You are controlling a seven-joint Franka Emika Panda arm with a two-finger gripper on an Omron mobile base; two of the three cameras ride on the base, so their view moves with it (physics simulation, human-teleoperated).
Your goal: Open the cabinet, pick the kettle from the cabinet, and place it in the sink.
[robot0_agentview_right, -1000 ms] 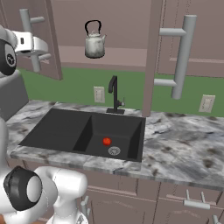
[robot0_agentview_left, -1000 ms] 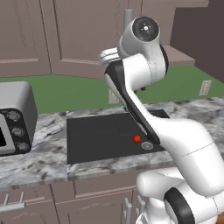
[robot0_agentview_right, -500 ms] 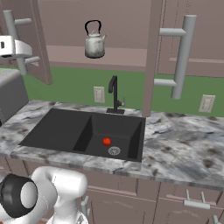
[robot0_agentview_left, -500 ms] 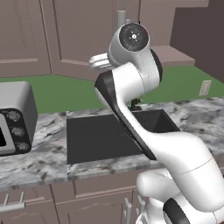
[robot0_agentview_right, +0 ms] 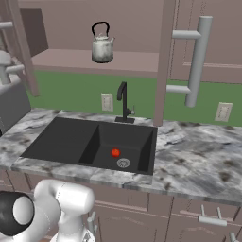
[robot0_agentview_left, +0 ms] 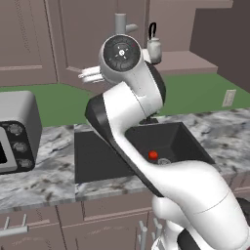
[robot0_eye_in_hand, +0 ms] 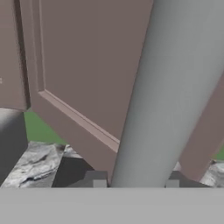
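Kettle (robot0_agentview_right: 102,47) stood upright on shelf of opened cabinet (robot0_agentview_right: 189,38), spout turned right, arched handle uppermost, above sink (robot0_agentview_right: 94,142), no legible markings, jaws set astride grey door handle (robot0_eye_in_hand: 170,92), closure indeterminable.

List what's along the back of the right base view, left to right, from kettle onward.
kettle → faucet → open cabinet door edge → grey bar handle → wall outlet.
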